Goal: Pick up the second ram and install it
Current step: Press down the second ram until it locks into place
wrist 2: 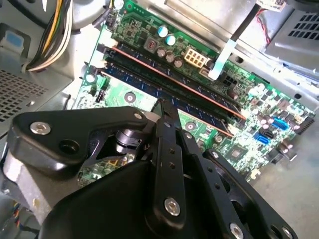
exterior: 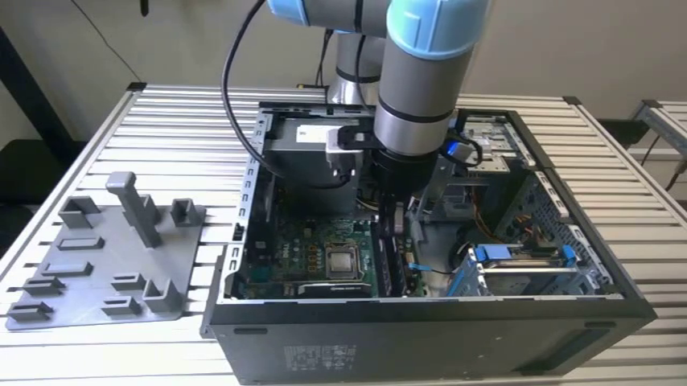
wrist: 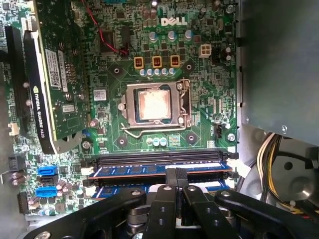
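My gripper (exterior: 395, 219) reaches down into the open computer case (exterior: 601, 265), over the memory slots. In both wrist views its black fingers are pressed together, and their tips (wrist: 170, 175) sit at the top edge of the second ram (wrist: 129, 172), a long dark blue stick standing in its slot on the green motherboard (wrist: 99, 124). The second wrist view shows the gripper (wrist 2: 162, 104) at the middle of this stick (wrist 2: 127, 83), with another stick (wrist 2: 149, 67) seated parallel just beyond it. Nothing is held between the fingers.
A silver processor (wrist: 154, 105) lies in its socket beside the slots. A graphics card (wrist: 50, 79) stands further along the board. Cable bundles (wrist 2: 50, 35) and the metal drive cage (exterior: 526, 265) crowd the case. The grey fixture tray (exterior: 96, 265) lies on the slatted table at the exterior view's left.
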Robot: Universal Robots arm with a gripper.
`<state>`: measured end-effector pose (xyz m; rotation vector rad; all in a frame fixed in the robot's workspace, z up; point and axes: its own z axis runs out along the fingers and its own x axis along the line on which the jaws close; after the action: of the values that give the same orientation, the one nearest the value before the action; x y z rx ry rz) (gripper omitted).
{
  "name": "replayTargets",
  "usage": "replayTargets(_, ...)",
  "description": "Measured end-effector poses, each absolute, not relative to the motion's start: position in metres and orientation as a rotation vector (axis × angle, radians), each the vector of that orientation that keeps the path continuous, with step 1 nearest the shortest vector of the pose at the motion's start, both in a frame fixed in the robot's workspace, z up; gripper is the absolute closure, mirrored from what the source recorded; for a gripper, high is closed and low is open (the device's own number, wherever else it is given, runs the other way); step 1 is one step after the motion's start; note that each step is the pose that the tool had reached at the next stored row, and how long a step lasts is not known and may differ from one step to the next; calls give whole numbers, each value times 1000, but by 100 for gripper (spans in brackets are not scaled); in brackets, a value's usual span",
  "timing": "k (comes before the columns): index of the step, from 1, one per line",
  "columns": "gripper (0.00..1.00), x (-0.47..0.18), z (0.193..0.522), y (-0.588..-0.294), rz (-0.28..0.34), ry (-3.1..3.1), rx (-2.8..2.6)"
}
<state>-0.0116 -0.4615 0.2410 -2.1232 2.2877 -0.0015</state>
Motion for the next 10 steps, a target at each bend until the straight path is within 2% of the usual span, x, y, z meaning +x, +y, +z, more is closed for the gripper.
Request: replayTargets(10, 89, -12, 223, -462, -2, 2288, -2124)
